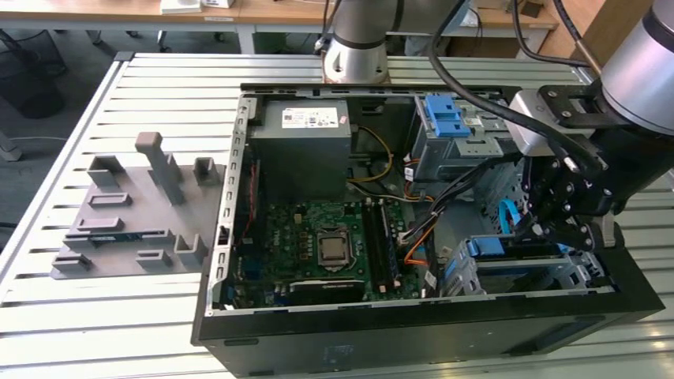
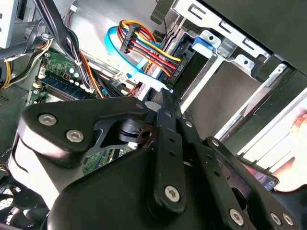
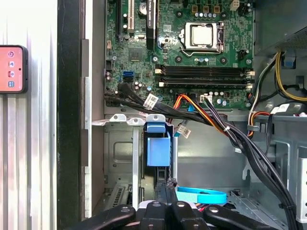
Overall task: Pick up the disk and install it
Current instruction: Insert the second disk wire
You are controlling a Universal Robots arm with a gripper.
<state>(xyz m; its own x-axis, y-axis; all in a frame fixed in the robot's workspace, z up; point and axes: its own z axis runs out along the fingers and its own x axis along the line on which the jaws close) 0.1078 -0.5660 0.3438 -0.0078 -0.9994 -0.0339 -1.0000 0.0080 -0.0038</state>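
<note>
While the gripper (image 3: 165, 184) hovers inside the open computer case (image 1: 226, 237), its fingers look closed together and empty. The disk (image 3: 158, 151), in its blue carrier, sits edge-up in the lower drive cage (image 1: 569, 272). Likely rigid, heavy, shock-sensitive; best gripped by the carrier edges.

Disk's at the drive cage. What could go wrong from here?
Blue flat cable lies right beside the gripper; it could snag or get pinched. The disk, in its blue carrier, sits in a narrow drive cage slot; slight tilt could jam it against the walls.
</note>
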